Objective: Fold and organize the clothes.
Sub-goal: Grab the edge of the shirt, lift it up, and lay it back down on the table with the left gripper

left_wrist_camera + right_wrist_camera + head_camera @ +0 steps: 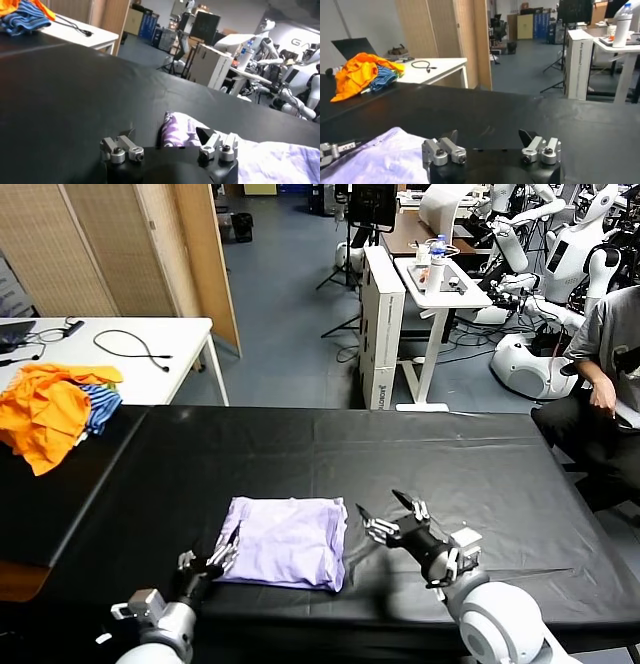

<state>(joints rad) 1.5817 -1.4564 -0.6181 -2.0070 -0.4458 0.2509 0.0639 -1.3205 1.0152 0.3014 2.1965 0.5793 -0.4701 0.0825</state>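
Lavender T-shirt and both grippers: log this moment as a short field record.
garment: lavender T-shirt, folded into a compact rectangle, lying flat
surface: black table
left gripper: at the shirt's near-left corner, jaws open
right gripper: just off the shirt's right edge, jaws open, holding nothing
other cloth: orange garments piled on a blue-and-white striped cloth at the far left, apart from the shirt
background: white side table with a black cable
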